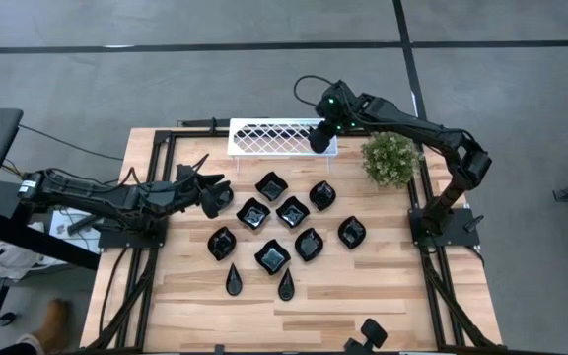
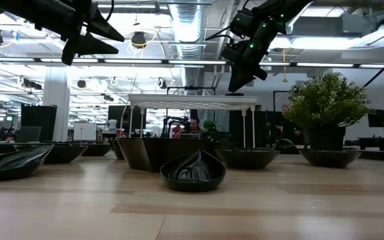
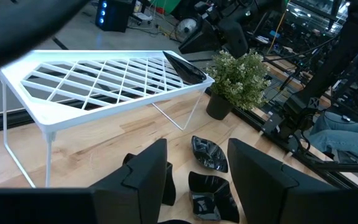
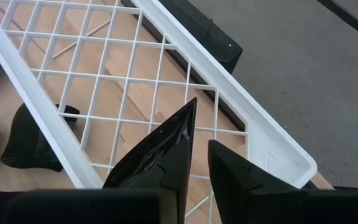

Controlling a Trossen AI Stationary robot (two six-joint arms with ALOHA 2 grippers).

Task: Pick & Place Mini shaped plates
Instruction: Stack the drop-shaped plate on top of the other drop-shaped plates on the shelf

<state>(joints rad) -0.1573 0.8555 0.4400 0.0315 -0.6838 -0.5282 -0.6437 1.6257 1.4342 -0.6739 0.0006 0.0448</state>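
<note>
Setting a slim teardrop plate (image 4: 160, 152) onto the white lattice tray (image 1: 264, 136), right hand (image 1: 319, 136) hovering over the tray's end, fingers loosening around the plate so it settles on the grid. Leaving other mini plates (image 1: 292, 211) on the surface (image 1: 363, 286). Waiting at the left edge: left hand (image 1: 208, 194), open, empty.
</note>
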